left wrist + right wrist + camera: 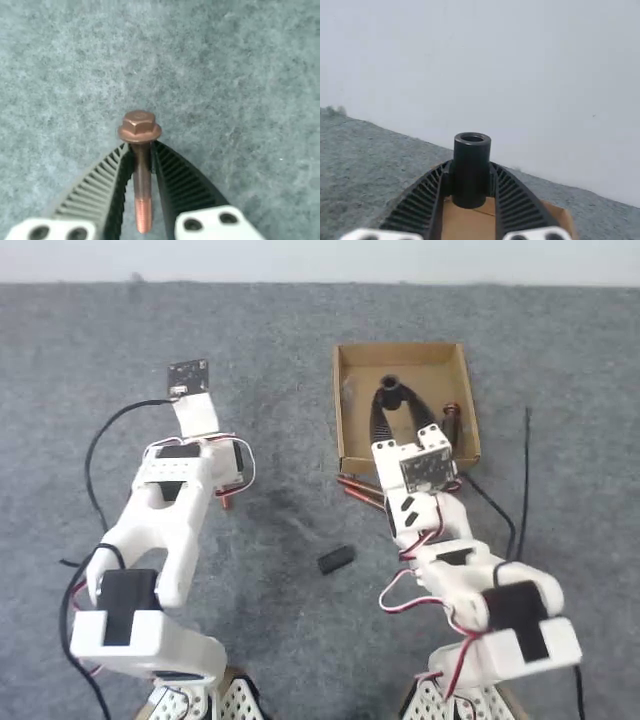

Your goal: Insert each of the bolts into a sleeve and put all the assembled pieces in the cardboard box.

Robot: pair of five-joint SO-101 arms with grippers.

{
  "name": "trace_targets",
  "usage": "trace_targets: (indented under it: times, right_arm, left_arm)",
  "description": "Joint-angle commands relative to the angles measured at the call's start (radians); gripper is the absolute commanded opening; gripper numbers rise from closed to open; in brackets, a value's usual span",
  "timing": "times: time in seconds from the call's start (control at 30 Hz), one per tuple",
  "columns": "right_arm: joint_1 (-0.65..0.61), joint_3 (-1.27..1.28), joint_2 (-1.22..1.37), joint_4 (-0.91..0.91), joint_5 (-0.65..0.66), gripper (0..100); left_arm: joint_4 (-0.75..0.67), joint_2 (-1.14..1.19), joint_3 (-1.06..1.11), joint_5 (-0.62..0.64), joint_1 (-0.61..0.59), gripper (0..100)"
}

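Note:
My left gripper (140, 150) is shut on a copper hex-head bolt (140, 131), pinched by its shank with the head beyond the fingertips, above grey carpet. In the high view this bolt (226, 500) pokes out under the left arm. My right gripper (393, 396) is shut on a black sleeve (471, 167) held upright with its open bore up, over the cardboard box (341, 410). The sleeve (391, 390) sits above the box's middle. A dark piece with a copper end (452, 423) lies in the box by its right wall.
Two loose copper bolts (360, 487) lie on the carpet just outside the box's near left corner. A spare black sleeve (336, 559) lies between the two arms. Cables trail beside both arms. A pale wall runs along the far edge of the carpet.

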Motion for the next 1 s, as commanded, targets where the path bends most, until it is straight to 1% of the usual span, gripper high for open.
trace_targets:
  times: [0.0,0.1,0.17,0.3,0.47,0.63,0.83,0.97]
  right_arm:
    - [-0.028,-0.052,0.016,-0.070,-0.054,0.6]
    - [-0.030,-0.051,0.031,-0.070,-0.210,0.6]
    - [-0.028,-0.048,0.039,-0.070,-0.250,0.6]
    - [-0.044,0.000,0.041,-0.076,-0.252,0.6]
    - [-0.116,0.095,0.030,-0.084,-0.252,0.6]
    - [-0.130,0.186,0.030,-0.205,-0.249,0.6]
    - [-0.128,0.281,0.030,-0.236,-0.249,0.6]
    - [-0.133,0.379,0.030,-0.374,-0.247,0.6]
  left_arm:
    - [-0.025,-0.075,-0.012,-0.011,0.005,1]
    - [-0.025,-0.075,-0.012,-0.011,0.005,1]
    - [-0.025,-0.075,-0.012,-0.011,0.005,1]
    - [-0.025,-0.075,-0.013,-0.011,0.005,1]
    - [-0.025,-0.075,-0.013,-0.011,0.005,1]
    - [-0.025,-0.075,-0.013,-0.011,0.005,1]
    - [-0.025,-0.075,-0.012,-0.011,0.005,1]
    - [-0.025,-0.075,-0.012,-0.011,0.005,1]
